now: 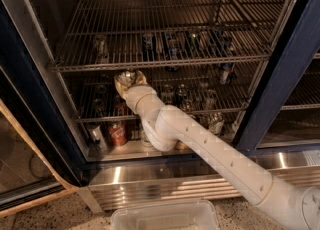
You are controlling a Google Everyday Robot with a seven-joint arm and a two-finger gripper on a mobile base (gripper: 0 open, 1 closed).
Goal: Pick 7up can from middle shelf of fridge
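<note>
The gripper [129,80] is inside the left part of the fridge [282,89], under the upper rack [165,63] and above the middle shelf [225,109], near that shelf's front rail. The 7up can [127,76] lies directly between the jaws, not off to either side. Its shiny round top faces up and a little toward the camera, so its long axis stands upright, crosswise to the arm's reach. The jaws flank its body left and right and look clenched on it; whether its base touches the wires is hidden. The next move likely calls for a straight pull back along the forearm, can kept upright, clear of the rack above and the red can [118,133] below
</note>
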